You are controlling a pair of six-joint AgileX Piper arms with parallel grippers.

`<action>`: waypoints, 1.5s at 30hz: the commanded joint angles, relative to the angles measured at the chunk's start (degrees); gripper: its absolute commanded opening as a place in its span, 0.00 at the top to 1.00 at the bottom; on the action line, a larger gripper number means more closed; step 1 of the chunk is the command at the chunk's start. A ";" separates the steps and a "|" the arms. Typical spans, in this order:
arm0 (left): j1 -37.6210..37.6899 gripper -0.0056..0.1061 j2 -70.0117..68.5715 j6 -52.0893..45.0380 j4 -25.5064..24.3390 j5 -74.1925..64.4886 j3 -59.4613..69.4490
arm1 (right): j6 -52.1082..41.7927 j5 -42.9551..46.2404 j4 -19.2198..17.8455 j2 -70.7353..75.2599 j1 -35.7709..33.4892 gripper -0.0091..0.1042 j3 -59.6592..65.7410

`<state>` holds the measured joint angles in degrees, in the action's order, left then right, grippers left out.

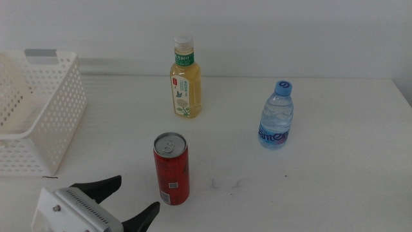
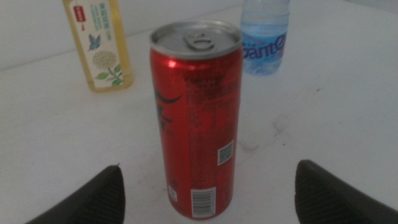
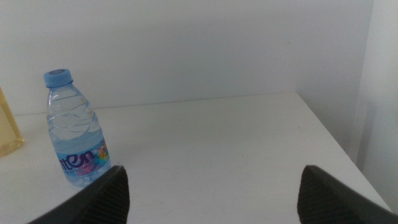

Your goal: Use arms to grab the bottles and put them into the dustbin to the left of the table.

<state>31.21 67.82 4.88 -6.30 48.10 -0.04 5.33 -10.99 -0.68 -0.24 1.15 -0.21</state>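
Overhead view – 2 low wrist cameras

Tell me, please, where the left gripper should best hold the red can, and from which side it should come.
Grip the red can around its middle, on the straight round wall. It stands upright, and the left gripper already faces it level from the table's near edge, jaws open wider than the can. Probably best to advance straight, then close.

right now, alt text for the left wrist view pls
A red drink can stands upright on the white table, centred ahead of the left gripper, whose jaws are open and apart from it. Behind stand a yellowish tea bottle and a clear water bottle.
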 commanded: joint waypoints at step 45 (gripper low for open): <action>0.25 0.11 38.53 2.62 2.21 21.86 -13.81 | -0.18 0.46 -0.69 0.24 0.35 0.14 0.21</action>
<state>31.30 105.82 7.24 -5.06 68.87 -12.95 5.33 -10.99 -0.68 -0.24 1.15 -0.21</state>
